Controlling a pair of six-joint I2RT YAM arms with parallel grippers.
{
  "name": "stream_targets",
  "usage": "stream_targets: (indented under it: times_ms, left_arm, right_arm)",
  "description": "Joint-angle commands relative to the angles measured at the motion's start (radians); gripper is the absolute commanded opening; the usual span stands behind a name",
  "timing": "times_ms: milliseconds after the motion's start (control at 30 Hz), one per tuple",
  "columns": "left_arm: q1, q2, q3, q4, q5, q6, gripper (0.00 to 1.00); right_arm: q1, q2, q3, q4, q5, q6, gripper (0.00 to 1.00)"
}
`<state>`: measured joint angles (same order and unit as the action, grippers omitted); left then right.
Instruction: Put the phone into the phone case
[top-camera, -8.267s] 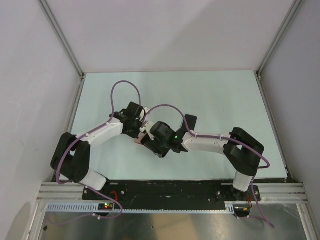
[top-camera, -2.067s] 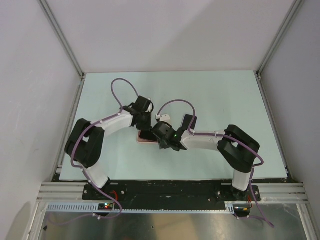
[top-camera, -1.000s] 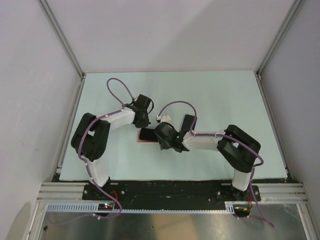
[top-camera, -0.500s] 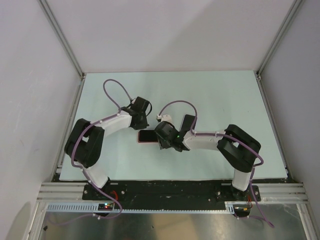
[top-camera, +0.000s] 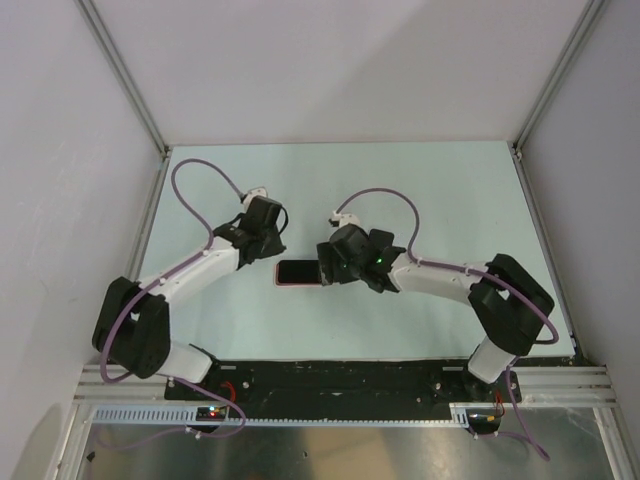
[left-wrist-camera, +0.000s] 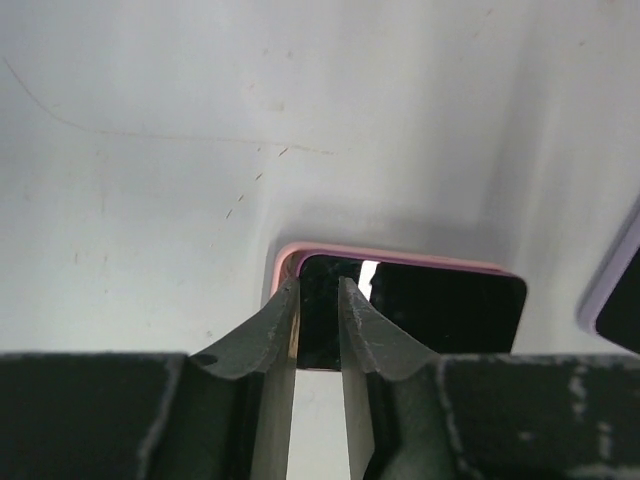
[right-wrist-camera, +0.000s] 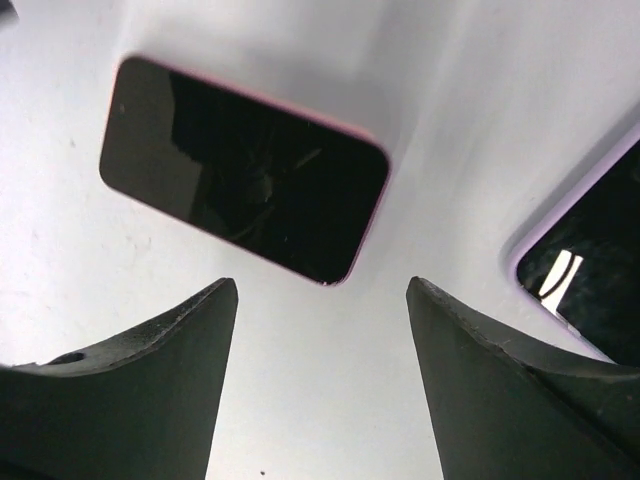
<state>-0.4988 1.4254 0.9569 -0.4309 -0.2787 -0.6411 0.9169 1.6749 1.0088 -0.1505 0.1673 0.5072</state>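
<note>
The phone (top-camera: 297, 271) lies flat on the table with its glossy black face up, not fully seated in the phone case (left-wrist-camera: 404, 257), whose salmon-pink rim shows round it. My left gripper (top-camera: 268, 245) hovers just up and left of it. In the left wrist view its jaws (left-wrist-camera: 318, 283) stand a narrow gap apart with nothing between them, the phone (left-wrist-camera: 440, 310) lying beyond. My right gripper (top-camera: 330, 264) is at the phone's right end. Its fingers (right-wrist-camera: 322, 285) are spread wide and empty, and the phone (right-wrist-camera: 240, 165) lies ahead of them, untouched.
A second dark slab with a lilac rim (right-wrist-camera: 590, 265) lies on the table to the right of the phone; it also shows at the right edge of the left wrist view (left-wrist-camera: 620, 295). Purple cables loop above both arms. Metal frame posts and white walls bound the table.
Both grippers have opened and drawn back from the phone, the left up and to the left, the right to the right. The phone stays flat on the table.
</note>
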Motion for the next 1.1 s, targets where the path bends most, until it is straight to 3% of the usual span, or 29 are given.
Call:
stream_targets:
  times_ms: [0,367,667,1067]
  left_arm:
    - [0.002,-0.001,-0.046,-0.011,-0.02,-0.046,0.26]
    - [-0.004,0.054,-0.061,-0.005,0.023,-0.005,0.27]
    - [-0.004,0.114,-0.054,0.011,0.039,0.022,0.29]
    - [-0.003,0.161,-0.079,0.023,0.031,0.018,0.28]
  right_arm:
    - [-0.071,-0.036,0.01,0.025,-0.084,0.055,0.74]
    - [-0.123,0.072,0.092,0.004,-0.104,0.083,0.73]
    - [-0.124,0.126,0.112,0.002,-0.116,0.105,0.61]
    - [-0.115,0.158,0.117,0.0,-0.12,0.101,0.6]
